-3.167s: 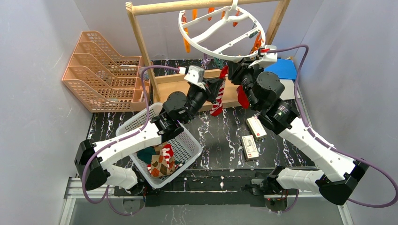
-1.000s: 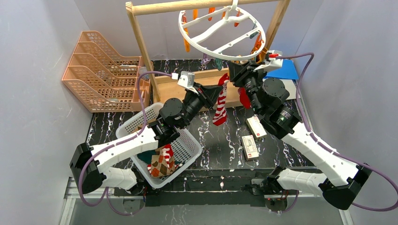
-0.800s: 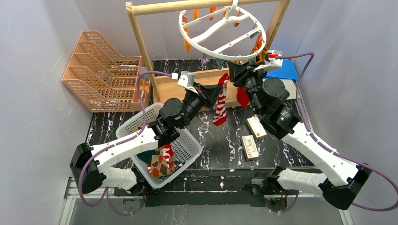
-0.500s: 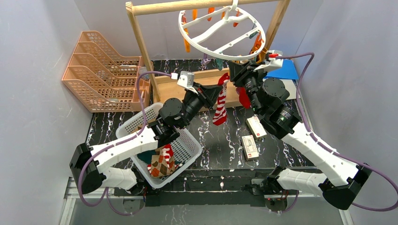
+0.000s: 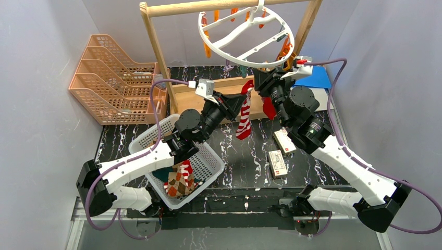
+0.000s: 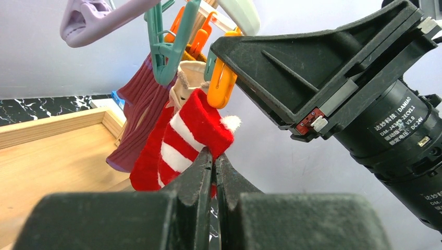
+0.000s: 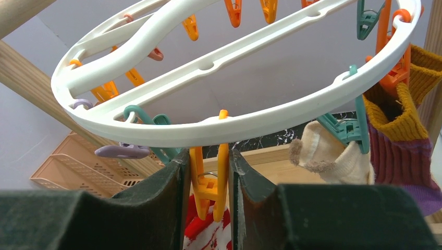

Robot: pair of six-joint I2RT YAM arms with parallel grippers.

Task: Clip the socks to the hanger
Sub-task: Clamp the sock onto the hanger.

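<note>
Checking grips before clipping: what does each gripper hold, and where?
Left gripper pinches the red striped sock near its top edge; right gripper squeezes the orange clip by its two handles.

Motor (image 6: 392, 136) label — "DAMIAO", "DM-J4310-2EC".

A: Plain pale grey walls (image 5: 47, 130) close in on three sides, evenly lit, only soft shadows

B: And underneath, a black marble-look table (image 5: 245, 156) veined in white

A: A wooden rack (image 5: 177, 7) stands at the back of it

B: Left of that, peach stacked trays (image 5: 112, 83) sit against the wall, and far right a blue sheet (image 5: 315, 77) lies flat
</note>
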